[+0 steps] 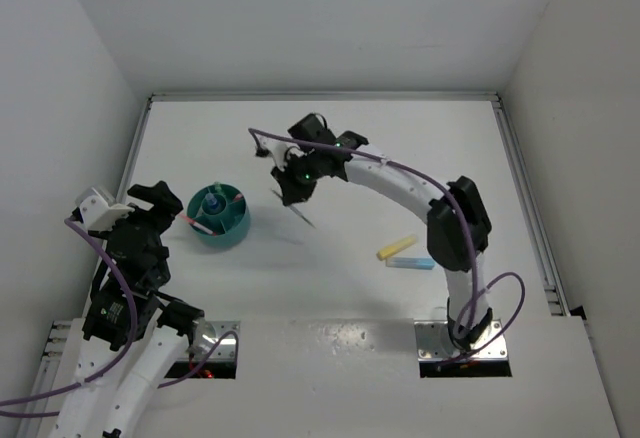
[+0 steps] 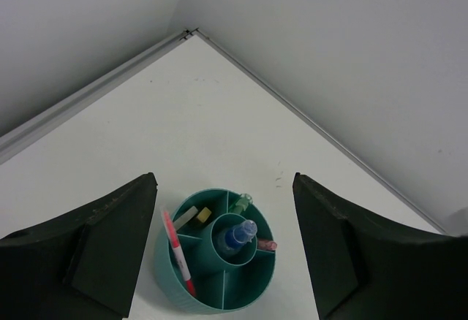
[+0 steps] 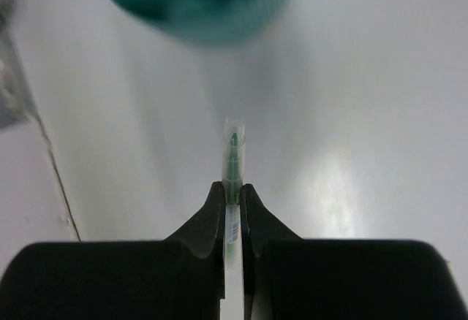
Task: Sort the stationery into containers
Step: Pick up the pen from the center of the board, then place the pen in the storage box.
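The round teal container (image 1: 220,218) (image 2: 219,294) with inner dividers stands left of centre. It holds a clear blue-capped bottle (image 2: 240,234) in its middle cup, a red pen (image 2: 178,250), a yellow bit (image 2: 203,214), a mint marker (image 2: 241,202) and a pink marker (image 2: 266,245). My right gripper (image 1: 290,198) (image 3: 232,187) is shut on a thin green pen (image 3: 233,155) with a clear cap, right of the container (image 3: 197,2). A yellow marker (image 1: 396,248) and a blue marker (image 1: 411,262) lie on the table at the right. My left gripper (image 2: 223,250) hangs open to the left of the container.
White walls close the table on three sides, with a rail (image 1: 530,208) along the right edge. The right arm (image 1: 400,183) arches over the table's middle.
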